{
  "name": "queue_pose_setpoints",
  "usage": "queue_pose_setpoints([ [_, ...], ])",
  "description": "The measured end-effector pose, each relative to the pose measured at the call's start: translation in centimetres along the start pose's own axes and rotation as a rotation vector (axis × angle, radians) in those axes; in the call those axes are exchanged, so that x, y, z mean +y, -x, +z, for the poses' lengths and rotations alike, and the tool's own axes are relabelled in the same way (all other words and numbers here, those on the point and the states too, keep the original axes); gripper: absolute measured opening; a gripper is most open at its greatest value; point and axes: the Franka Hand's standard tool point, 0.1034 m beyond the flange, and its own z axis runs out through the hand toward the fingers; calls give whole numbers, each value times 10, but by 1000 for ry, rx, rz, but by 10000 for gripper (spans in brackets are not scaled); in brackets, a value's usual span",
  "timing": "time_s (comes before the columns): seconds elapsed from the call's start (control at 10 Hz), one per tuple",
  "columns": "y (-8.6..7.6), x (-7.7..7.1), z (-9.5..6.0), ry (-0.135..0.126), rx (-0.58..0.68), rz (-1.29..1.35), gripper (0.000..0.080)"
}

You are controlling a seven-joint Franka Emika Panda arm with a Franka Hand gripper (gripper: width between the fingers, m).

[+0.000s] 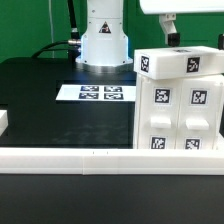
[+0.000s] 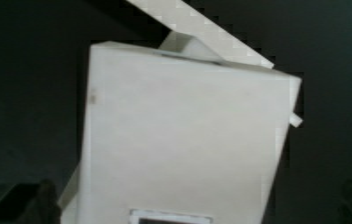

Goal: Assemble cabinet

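Note:
The cabinet (image 1: 178,100) is a large white box standing upright at the exterior view's right, with black-and-white tags on its top and front faces. My gripper (image 1: 170,30) hangs just above its top rear edge, apart from it. In the wrist view the cabinet's plain white face (image 2: 182,130) fills the middle, with a tag (image 2: 168,215) at the edge. The jaws stand wide on either side of that face, and a dark finger (image 2: 16,205) shows beside it. The gripper is open and holds nothing.
A long white border rail (image 1: 100,157) runs along the table's front edge and shows as a slanted strip (image 2: 199,28) in the wrist view. The marker board (image 1: 97,93) lies flat on the black table before the robot base (image 1: 103,40).

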Motion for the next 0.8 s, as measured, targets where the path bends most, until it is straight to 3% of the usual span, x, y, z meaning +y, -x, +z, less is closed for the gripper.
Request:
queue_pose_setpoints([
  [0.6,-1,-1,-3,-4,3,-410,797],
  [0.8,2,-3,-3,20,20,-625,797],
])
